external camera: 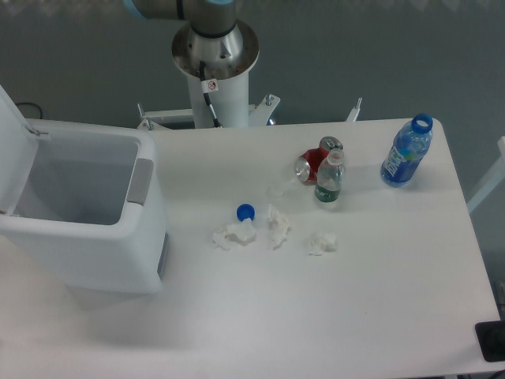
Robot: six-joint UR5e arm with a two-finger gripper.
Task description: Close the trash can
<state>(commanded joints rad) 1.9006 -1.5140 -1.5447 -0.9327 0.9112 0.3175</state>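
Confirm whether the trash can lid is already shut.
No: the trash can stands open, its lid tilted up at the left and the inside showing.

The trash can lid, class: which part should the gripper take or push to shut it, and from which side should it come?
Probably the lid's free upper edge at the far left, approached from behind it on the left, pushing right and down. The lid stands raised, hinged along the trash can's left rim, and the grey latch faces right. The gripper is out of view.
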